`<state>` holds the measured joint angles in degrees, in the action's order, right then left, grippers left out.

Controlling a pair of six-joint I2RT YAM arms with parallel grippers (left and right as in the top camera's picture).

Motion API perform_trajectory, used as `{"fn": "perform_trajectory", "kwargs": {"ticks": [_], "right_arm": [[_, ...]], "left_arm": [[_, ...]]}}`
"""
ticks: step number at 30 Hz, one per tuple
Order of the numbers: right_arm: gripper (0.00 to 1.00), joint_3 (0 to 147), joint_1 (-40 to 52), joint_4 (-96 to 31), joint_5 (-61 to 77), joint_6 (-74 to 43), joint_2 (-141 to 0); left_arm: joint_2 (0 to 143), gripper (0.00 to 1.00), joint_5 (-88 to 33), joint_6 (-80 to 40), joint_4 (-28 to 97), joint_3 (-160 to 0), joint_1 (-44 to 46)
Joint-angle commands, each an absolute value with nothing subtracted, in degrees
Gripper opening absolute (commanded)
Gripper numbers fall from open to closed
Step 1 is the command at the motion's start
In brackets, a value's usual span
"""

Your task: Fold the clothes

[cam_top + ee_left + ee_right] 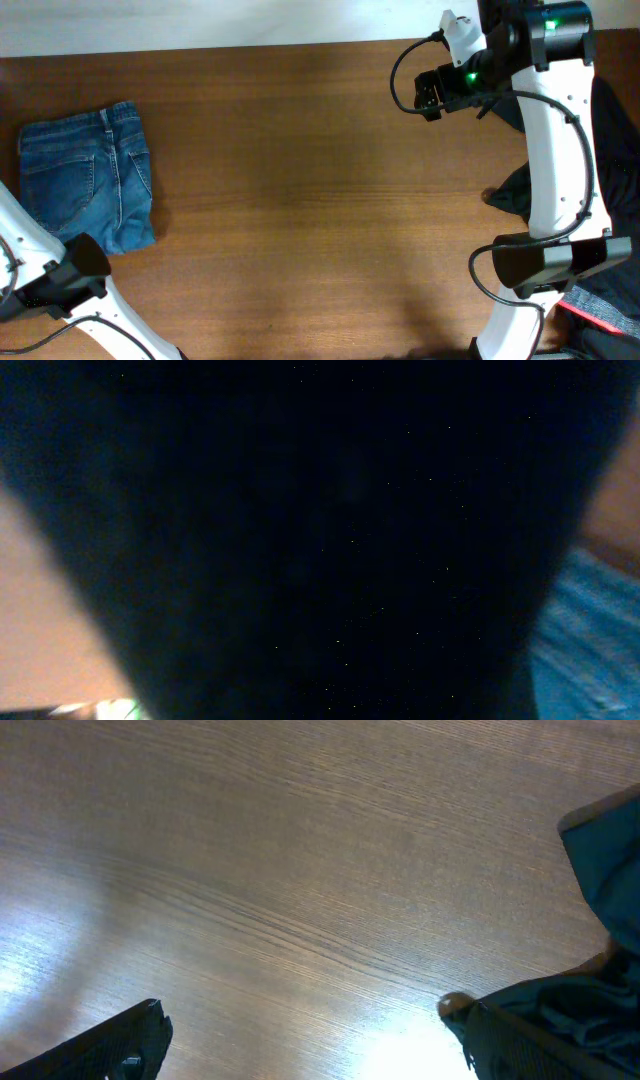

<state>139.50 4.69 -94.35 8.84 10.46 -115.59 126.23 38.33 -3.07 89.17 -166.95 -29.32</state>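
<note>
Left wrist view was almost wholly black and badly blurred, pale only at its edges. My right wrist caught white glare off the table [400, 1040]; overhead was sharp, evenly lit, shadows faint.

The table [300, 200] lies open across its middle, blocked only by folded jeans [88, 175] at far left and black clothes [512, 195] beside the right arm [556, 150].
</note>
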Motion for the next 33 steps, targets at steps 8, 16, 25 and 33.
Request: {"fn": "perform_trajectory", "kwargs": {"ticks": [8, 16, 25, 33], "right_arm": [[0.99, 140.3, 4.4, -94.3, 9.0, 8.4, -114.8], [0.99, 140.3, 4.4, -94.3, 9.0, 8.5, -114.8], [0.99, 140.3, 4.4, -94.3, 9.0, 8.5, -114.8], [0.99, 140.3, 4.4, -94.3, 9.0, 8.5, -114.8]], "left_arm": [[126.7, 0.0, 50.8, -3.2, 79.7, -147.2, -29.4], [126.7, 0.01, 49.8, -3.0, 70.1, -129.1, -29.0], [126.7, 0.0, 43.3, -2.0, 63.7, -119.2, -22.2], [126.7, 0.01, 41.1, -1.7, 63.2, -116.8, -15.3]]}}
